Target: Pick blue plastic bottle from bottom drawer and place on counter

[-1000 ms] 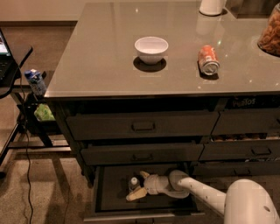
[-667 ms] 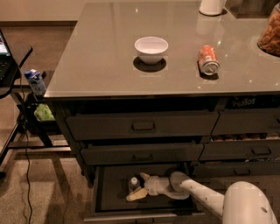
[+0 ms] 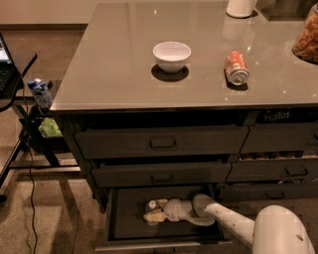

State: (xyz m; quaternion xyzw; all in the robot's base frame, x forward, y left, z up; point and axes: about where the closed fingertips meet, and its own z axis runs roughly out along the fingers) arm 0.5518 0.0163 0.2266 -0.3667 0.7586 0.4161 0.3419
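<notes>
Bottom drawer (image 3: 124, 221) is pulled open, lowest of 3 stacked on the left side of the cabinet. The 2 drawers above it, upper (image 3: 161, 143) and middle (image 3: 161, 174), are shut.

White arm (image 3: 233, 225) comes in from lower right and reaches left into the open drawer. Tool (image 3: 155, 215) is inside the drawer, left of centre, low over the dark drawer floor. Blue plastic bottle (image 3: 152, 205) is in the same spot, right at the tool tip, with its white cap showing at the tool's far edge. Bottle and tool overlap in view. Tool is about half open and closing; cannot tell whether it has hold of the bottle. Cannot tell whether the bottle is upright or tilted.

Tabletop (image 3: 114, 74) is glossy grey. It carries 1 white bowl (image 3: 172, 55) near the middle. 1 red soda can (image 3: 236, 68) lies on its side to the right of the bowl, well apart from it. A white container (image 3: 240, 7) sits at the far edge.

Left of the cabinet is a black side table (image 3: 15, 87). A bottle with blue cap (image 3: 39, 93) sits beside it, with something green (image 3: 49, 128) below. A cable (image 3: 31, 198) runs down to the floor.
</notes>
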